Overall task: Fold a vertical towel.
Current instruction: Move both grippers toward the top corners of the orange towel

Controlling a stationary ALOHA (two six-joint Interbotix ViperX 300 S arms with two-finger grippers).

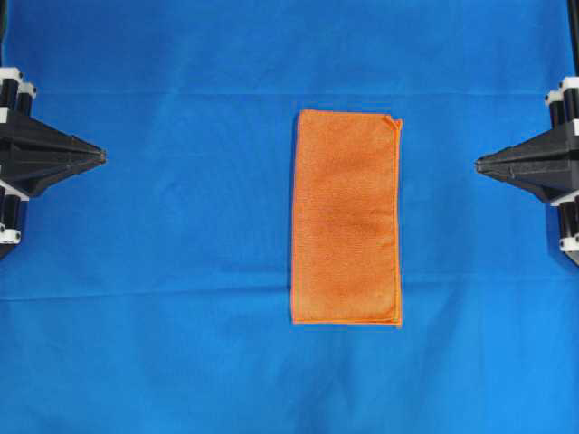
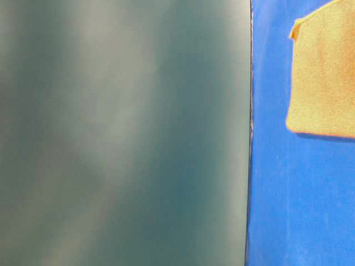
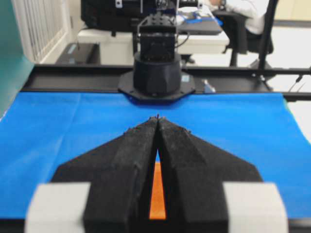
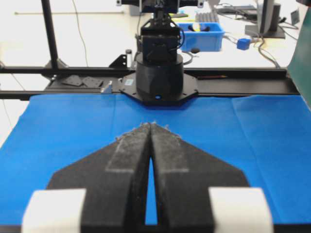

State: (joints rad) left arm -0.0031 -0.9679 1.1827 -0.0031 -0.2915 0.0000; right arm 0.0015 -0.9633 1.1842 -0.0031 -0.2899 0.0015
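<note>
Before the first reach: the towel [image 1: 346,217] lies flat on the blue sheet [image 1: 181,344], long side running up and down the overhead view, midway between the two sets of fingertips and well apart from both. The left gripper [image 1: 101,156] and right gripper [image 1: 479,164] point at each other, fingers pressed together, holding nothing. Folding likely calls for opening both and descending on one short edge's corners.
</note>
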